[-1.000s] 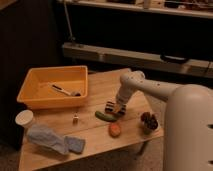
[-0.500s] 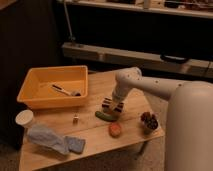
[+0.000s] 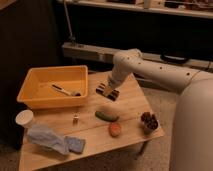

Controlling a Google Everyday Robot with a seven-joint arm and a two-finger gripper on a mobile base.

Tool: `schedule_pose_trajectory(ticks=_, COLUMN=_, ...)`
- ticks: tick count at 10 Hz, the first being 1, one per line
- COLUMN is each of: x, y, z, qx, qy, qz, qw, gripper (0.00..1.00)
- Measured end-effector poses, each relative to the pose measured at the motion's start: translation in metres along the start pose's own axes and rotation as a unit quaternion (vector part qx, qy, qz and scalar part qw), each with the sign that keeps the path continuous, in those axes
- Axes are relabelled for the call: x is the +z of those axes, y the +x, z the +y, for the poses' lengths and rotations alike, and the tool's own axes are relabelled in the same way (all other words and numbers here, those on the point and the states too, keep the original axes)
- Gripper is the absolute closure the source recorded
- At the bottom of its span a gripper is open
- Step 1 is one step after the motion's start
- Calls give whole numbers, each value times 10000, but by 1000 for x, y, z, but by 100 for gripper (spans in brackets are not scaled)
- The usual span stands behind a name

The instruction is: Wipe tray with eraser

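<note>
The yellow-orange tray (image 3: 35,80) stands on the left part of the wooden table, with a long-handled utensil lying inside it. My gripper (image 3: 107,88) points down just right of the tray's right wall. It is shut, with its black-and-white striped fingers well above the tabletop. The white arm reaches in from the right.
On the wooden table (image 3: 130,107) lie a green oblong item (image 3: 106,115), an orange round item (image 3: 115,129), a brown item in a small cup (image 3: 149,121), a tiny upright object (image 3: 75,118), a white cup (image 3: 24,118) and a blue cloth (image 3: 52,139). A dark shelf stands behind.
The striped gripper has risen and shifted slightly toward the tray. Everything else on the table stays put.
</note>
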Motion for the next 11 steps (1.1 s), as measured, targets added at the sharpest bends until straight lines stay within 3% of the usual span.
schedule_pose_trajectory(ticks=2, x=-30, y=-41, z=6, qx=92, qy=68, qz=-202, qw=9997, gripper=100)
schedule_pose_trajectory(ticks=4, x=-39, y=-88, z=24, qx=-2, qy=97, qz=-364, qw=9993, gripper=100)
schedule_pose_trajectory(ticks=6, x=-39, y=-139, z=44, qx=-147, qy=109, qz=-469, qw=9987, gripper=100)
schedule_pose_trajectory(ticks=9, x=-31, y=-192, z=66, qx=-351, qy=126, qz=-544, qw=9978, gripper=100)
schedule_pose_trajectory(ticks=11, x=-19, y=-207, z=70, qx=-395, qy=176, qz=-502, qw=9978, gripper=100)
